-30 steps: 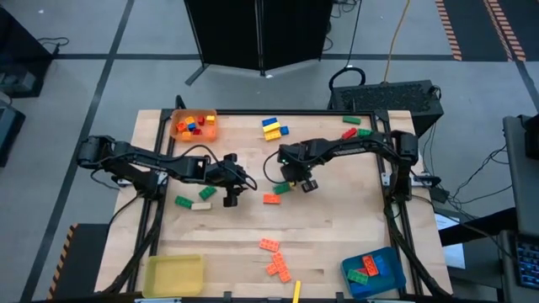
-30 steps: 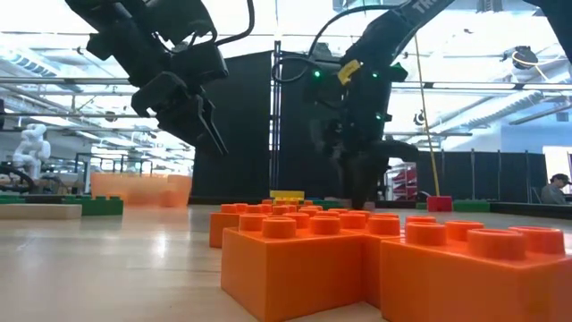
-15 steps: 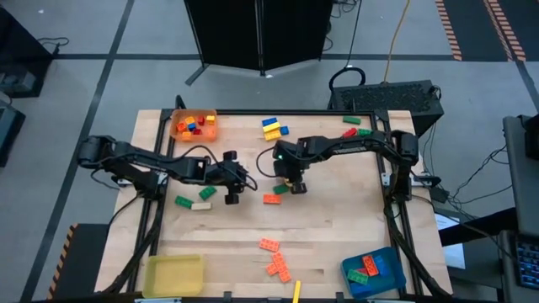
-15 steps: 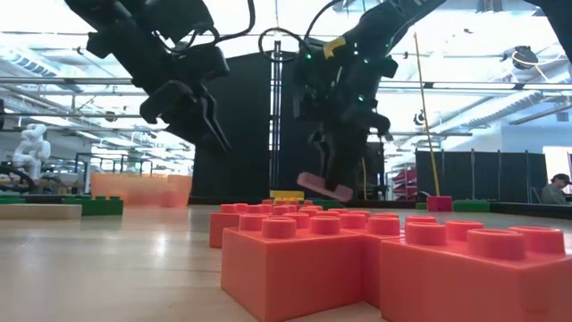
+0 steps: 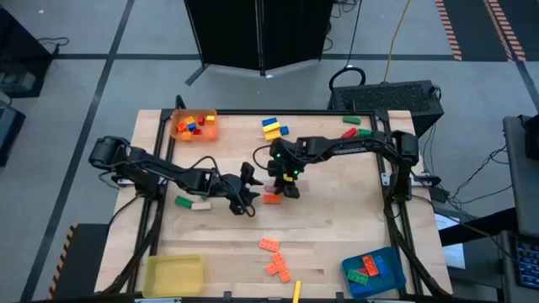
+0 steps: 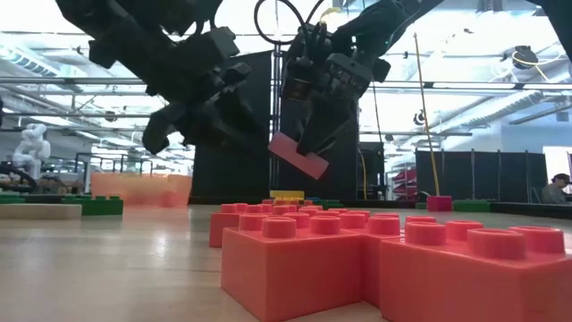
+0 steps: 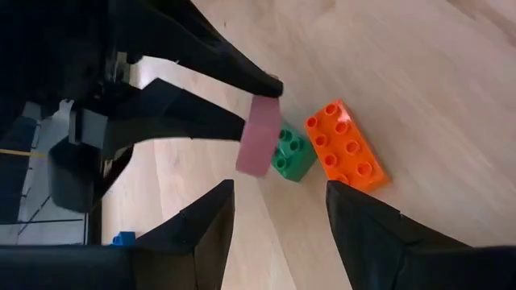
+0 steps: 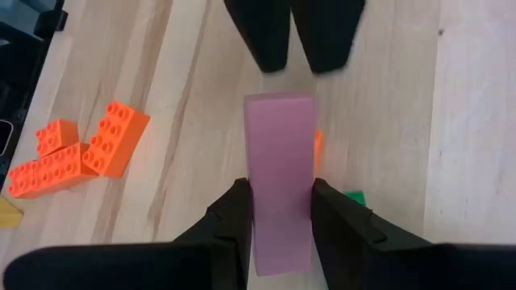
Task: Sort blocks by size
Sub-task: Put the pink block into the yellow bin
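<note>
Far left on the wooden surface (image 5: 337, 227): an orange tray (image 5: 194, 125) at the back corner, filled with small red, yellow and orange blocks; a yellow tray (image 5: 173, 274) at the front corner, nothing visible inside. Near the left rail, a green block (image 5: 183, 201) beside a cream block (image 5: 200, 205), lying flat. Left gripper (image 5: 246, 202) stretched toward the middle, fingers (image 7: 200, 229) apart with nothing between them, pointing at the pink block from just beside it. In the middle, right gripper (image 5: 285, 187) raised above the surface, fingers (image 8: 227, 221) clamped on the long sides of a pink block (image 8: 279, 173), held tilted in the air in the low view. Directly beneath on the surface, an orange block (image 7: 347, 147) touching a small green block (image 7: 292, 155) side by side. Behind, toward the back edge, a yellow and blue stack of blocks (image 5: 273, 128). Toward the front, a cluster of orange blocks (image 5: 274, 259), some joined, looming large in the low view. Further right at the back, a red block (image 5: 348, 132) and green blocks (image 5: 357, 126) close together. At the front right corner, a blue tray (image 5: 374, 273) holding red, green and blue blocks. Beyond the surface, on the far right of the low view, a person (image 6: 558, 188) seated in the room behind.
</note>
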Tool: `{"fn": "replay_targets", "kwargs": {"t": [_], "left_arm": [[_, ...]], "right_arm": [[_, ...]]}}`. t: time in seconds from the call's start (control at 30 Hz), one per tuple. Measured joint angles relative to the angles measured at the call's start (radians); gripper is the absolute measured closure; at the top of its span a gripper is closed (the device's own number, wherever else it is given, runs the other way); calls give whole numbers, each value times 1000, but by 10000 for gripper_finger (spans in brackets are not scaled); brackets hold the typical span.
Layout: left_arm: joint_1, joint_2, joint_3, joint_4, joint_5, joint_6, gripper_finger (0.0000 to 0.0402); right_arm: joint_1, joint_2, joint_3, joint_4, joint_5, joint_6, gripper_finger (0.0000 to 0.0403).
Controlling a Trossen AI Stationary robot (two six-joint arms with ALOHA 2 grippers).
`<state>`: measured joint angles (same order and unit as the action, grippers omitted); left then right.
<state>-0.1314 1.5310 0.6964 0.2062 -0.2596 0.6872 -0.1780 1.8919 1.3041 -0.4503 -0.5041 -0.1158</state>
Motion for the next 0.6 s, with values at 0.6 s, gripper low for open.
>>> {"fn": "replay_targets", "kwargs": {"t": [0.6], "left_arm": [[1,32,0,126,73,0,203]], "right_arm": [[26,-1,0,29,33,0,309]]}}
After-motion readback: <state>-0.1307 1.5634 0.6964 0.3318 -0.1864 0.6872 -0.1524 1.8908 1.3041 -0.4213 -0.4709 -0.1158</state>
